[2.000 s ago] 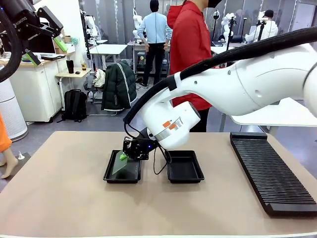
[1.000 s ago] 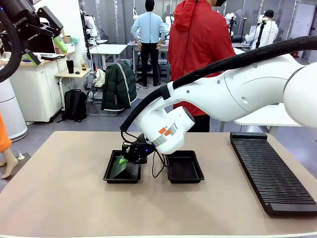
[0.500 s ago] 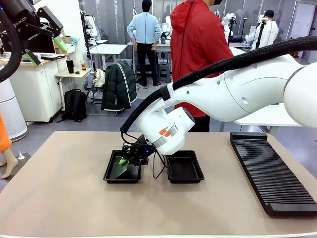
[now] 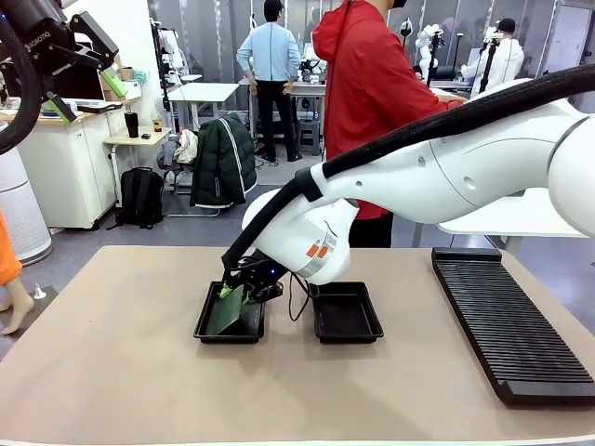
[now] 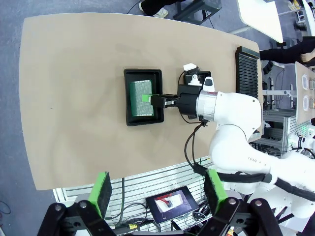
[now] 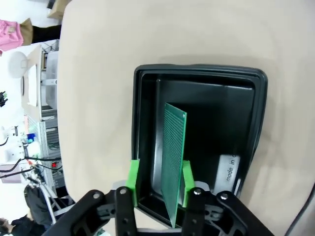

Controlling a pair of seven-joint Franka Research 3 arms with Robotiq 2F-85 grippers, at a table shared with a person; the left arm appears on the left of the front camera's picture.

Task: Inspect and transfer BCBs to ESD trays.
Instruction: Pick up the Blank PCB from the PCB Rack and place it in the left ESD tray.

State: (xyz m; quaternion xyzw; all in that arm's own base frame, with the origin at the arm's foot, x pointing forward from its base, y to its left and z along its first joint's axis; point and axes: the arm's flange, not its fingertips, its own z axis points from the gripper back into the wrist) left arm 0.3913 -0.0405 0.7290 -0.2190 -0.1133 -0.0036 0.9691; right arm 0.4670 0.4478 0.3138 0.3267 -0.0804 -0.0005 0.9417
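A thin green BCB [image 6: 174, 147] stands on edge in the left black ESD tray [image 6: 197, 72], leaning between my right gripper's [image 6: 160, 174] green pads, which are spread wider than the board. From the front, that board [image 4: 228, 314] slants inside the left tray [image 4: 201, 327], with the right gripper [image 4: 238, 294] just above it. The second ESD tray [image 4: 346, 316] sits right beside the first. My left gripper [image 5: 159, 190] hangs open high above the table and holds nothing. From there I see the board [image 5: 141, 91] lying in its tray [image 5: 129, 108].
A long black ribbed rack [image 4: 509, 323] lies along the table's right side. A person in a red hooded top [image 4: 368, 85] stands at the far edge. The right arm [image 4: 437, 177] spans the table's middle. Bare tabletop lies to the left and front.
My right gripper has spread its fingers off the board and stayed at about the same height. The board has settled lower into the left tray. The left arm has not moved.
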